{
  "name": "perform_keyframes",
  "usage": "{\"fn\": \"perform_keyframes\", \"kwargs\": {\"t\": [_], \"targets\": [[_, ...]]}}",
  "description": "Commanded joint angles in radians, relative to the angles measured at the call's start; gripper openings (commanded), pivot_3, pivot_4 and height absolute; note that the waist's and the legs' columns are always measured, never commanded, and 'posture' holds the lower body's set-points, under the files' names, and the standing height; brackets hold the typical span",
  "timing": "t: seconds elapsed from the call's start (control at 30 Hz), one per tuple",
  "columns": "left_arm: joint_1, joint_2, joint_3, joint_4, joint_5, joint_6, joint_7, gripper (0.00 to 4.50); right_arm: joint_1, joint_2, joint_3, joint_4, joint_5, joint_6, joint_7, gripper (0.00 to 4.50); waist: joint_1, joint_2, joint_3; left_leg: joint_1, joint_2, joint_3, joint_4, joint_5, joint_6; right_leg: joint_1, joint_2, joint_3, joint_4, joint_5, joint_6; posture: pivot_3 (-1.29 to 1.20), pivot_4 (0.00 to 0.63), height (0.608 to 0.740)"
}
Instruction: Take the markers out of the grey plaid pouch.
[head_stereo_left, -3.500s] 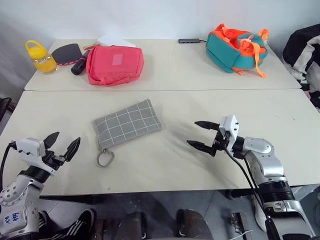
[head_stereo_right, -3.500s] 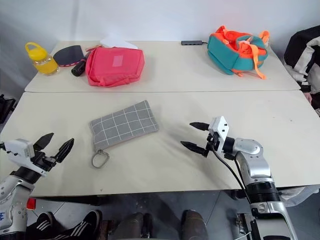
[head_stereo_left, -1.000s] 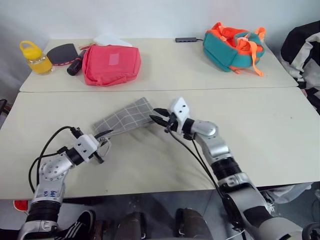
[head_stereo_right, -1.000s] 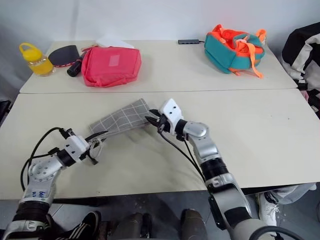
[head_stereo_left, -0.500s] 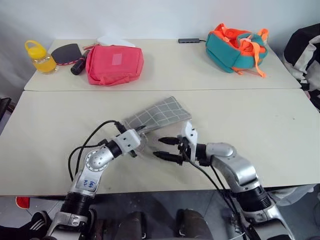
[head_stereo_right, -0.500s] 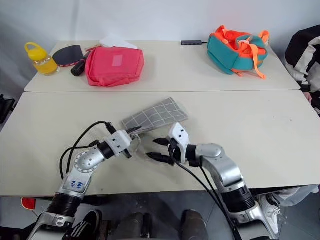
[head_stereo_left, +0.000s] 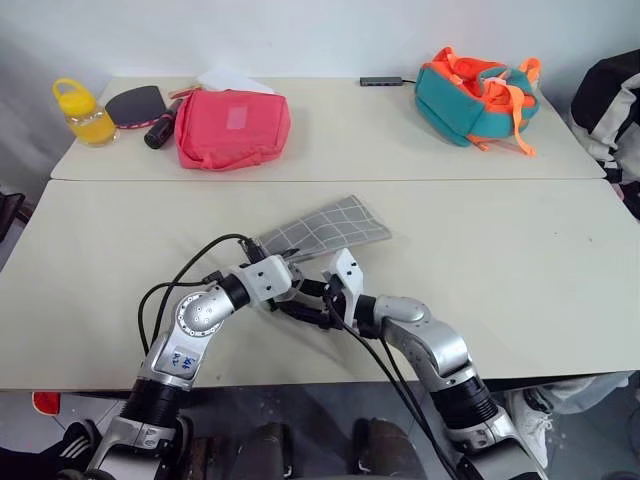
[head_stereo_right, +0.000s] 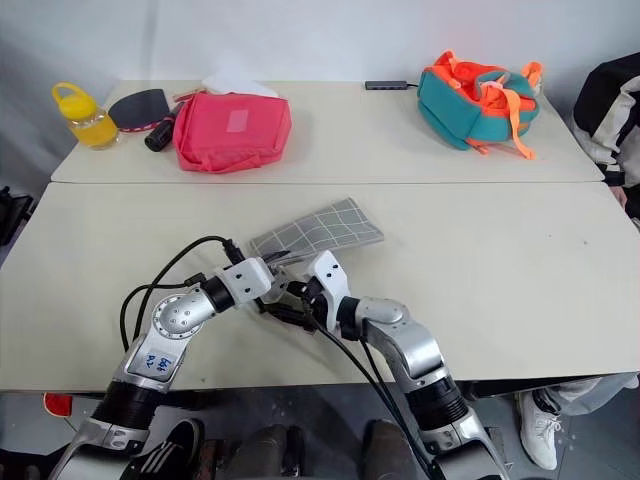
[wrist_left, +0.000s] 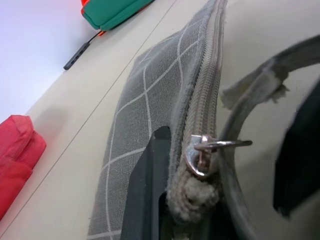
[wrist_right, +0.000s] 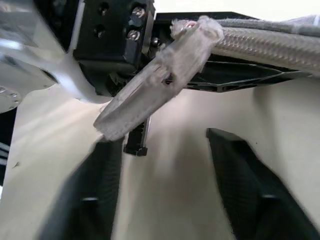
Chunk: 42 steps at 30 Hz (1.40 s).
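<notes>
Grey plaid pouch (head_stereo_left: 325, 224) looks soft and floppy: your left gripper (head_stereo_left: 283, 277) fingers pinch its zipper end; right gripper (head_stereo_left: 312, 301) fingers, half-spread, should take the ring pull (wrist_left: 220, 145).

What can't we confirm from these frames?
- Markers: no sign of them; the grey plaid pouch has its zipper closed in the left wrist view.
- Right end effector: head views crowd it against the left end effector; whether it touches the ring pull is unclear.
- Pouch's near end: hidden behind the left end effector in head views.
</notes>
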Motion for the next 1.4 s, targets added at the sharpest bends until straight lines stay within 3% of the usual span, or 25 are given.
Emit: {"fn": "perform_keyframes", "kwargs": {"t": [0.03, 0.13, 0.33, 0.63, 0.83, 0.93, 1.1, 1.2, 1.4], "targets": [[0.009, 0.001, -0.003, -0.06, -0.002, 0.002, 0.006, 0.0, -0.015, 0.011, -0.028, -0.028, 0.028, -0.004, -0.004, 1.07, 0.0, 0.0, 0.0, 0.0, 0.0, 0.0, 0.0, 0.0, 0.0, 0.0, 0.0, 0.0, 0.0, 0.0, 0.0, 0.0, 0.15, 0.74], [0.017, 0.001, -0.002, -0.061, -0.003, 0.006, 0.007, 0.0, -0.022, 0.013, -0.045, -0.026, 0.042, 0.007, -0.007, 0.04, -0.001, 0.0, 0.0, 0.0, 0.0, 0.0, 0.0, 0.0, 0.0, 0.0, 0.0, 0.0, 0.0, 0.0, 0.0, 0.0, 0.15, 0.74], [0.027, 0.004, 0.001, -0.072, -0.003, 0.016, 0.007, 0.0, -0.02, 0.0, -0.069, -0.033, 0.065, 0.018, -0.003, 0.01, 0.0, 0.0, 0.0, 0.0, 0.0, 0.0, 0.0, 0.0, 0.0, 0.0, 0.0, 0.0, 0.0, 0.0, 0.0, 0.0, 0.15, 0.74], [0.052, 0.008, 0.028, -0.105, -0.047, 0.053, -0.001, 0.0, -0.015, -0.106, -0.129, -0.035, 0.078, 0.013, 0.031, 0.01, 0.0, 0.0, 0.0, 0.0, 0.0, 0.0, 0.0, 0.0, 0.0, 0.0, 0.0, 0.0, 0.0, 0.0, 0.0, 0.0, 0.15, 0.74], [0.049, -0.003, 0.029, -0.126, -0.09, 0.089, -0.01, 0.0, -0.008, -0.104, -0.12, -0.062, 0.098, 0.031, 0.033, 0.01, -0.001, 0.0, 0.0, 0.0, 0.001, 0.0, 0.0, 0.0, 0.0, 0.0, 0.0, 0.0, 0.0, 0.0, 0.0, 0.0, 0.15, 0.74], [0.047, 0.009, 0.02, -0.132, -0.076, 0.09, -0.014, 0.0, -0.005, -0.105, -0.137, -0.105, 0.155, 0.077, 0.051, 0.5, 0.0, 0.0, 0.0, 0.0, 0.0, 0.0, 0.0, 0.0, 0.0, 0.0, 0.0, 0.0, 0.0, 0.0, 0.0, 0.0, 0.15, 0.74], [0.023, 0.068, -0.045, -0.105, 0.078, 0.011, 0.017, 0.0, 0.014, -0.133, -0.129, -0.15, 0.189, 0.115, 0.077, 2.13, 0.001, 0.0, 0.0, 0.0, 0.0, 0.0, 0.0, 0.0, 0.0, 0.0, 0.0, 0.0, 0.0, 0.0, 0.0, 0.0, 0.15, 0.74], [-0.001, 0.105, -0.083, -0.09, 0.173, -0.048, 0.039, 0.0, 0.024, -0.139, -0.107, -0.152, 0.168, 0.099, 0.072, 2.13, 0.002, 0.0, 0.0, 0.0, 0.0, 0.0, 0.0, 0.0, 0.0, 0.0, 0.0, 0.0, -0.001, 0.0, 0.0, 0.0, 0.15, 0.74], [-0.026, 0.11, -0.065, -0.092, 0.203, -0.061, 0.081, 0.0, 0.054, -0.091, -0.093, -0.156, 0.196, 0.122, 0.036, 2.13, 0.0, 0.0, 0.0, 0.0, 0.0, 0.001, 0.0, 0.0, 0.0, 0.0, 0.0, 0.0, -0.001, 0.0, 0.0, 0.0, 0.15, 0.74]]}}
